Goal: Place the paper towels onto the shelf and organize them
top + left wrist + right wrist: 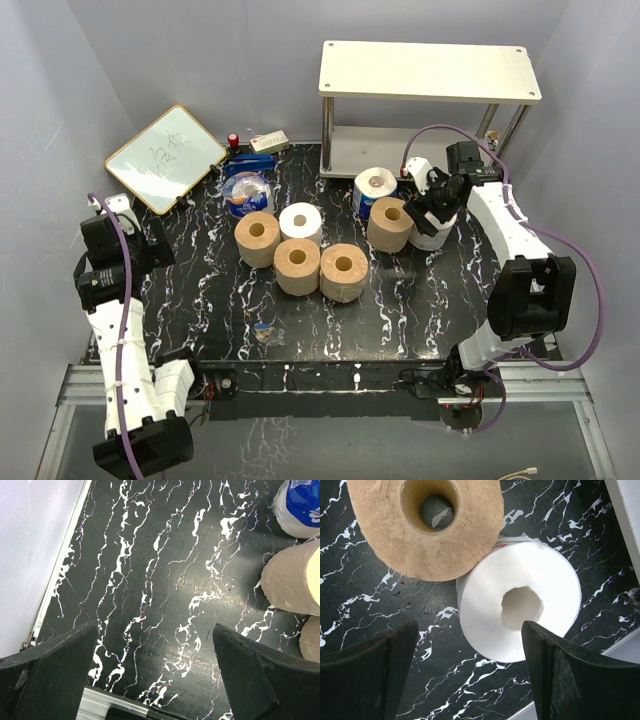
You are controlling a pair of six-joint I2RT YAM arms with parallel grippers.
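Note:
The shelf (430, 70) stands at the far right, its lower board (352, 152) bare. Three tan rolls (297, 265) and a plain white roll (301, 222) cluster mid-table. A blue-wrapped roll (247, 192) stands behind them. A white roll with bluish sides (375, 188) and a fourth tan roll (390, 224) stand before the shelf. My right gripper (437, 212) is open and hovers over another white roll (520, 605) that touches the tan roll (425, 525); its jaws (470, 680) hold nothing. My left gripper (155, 670) is open over bare table at the left (158, 245).
A framed whiteboard (165, 157) leans at the far left, with a red object (233, 141) and a small white box (268, 143) beside it. A small wrapper (267, 331) lies near the front edge. In the left wrist view, blue-wrapped (300, 505) and tan (295, 580) rolls are at right.

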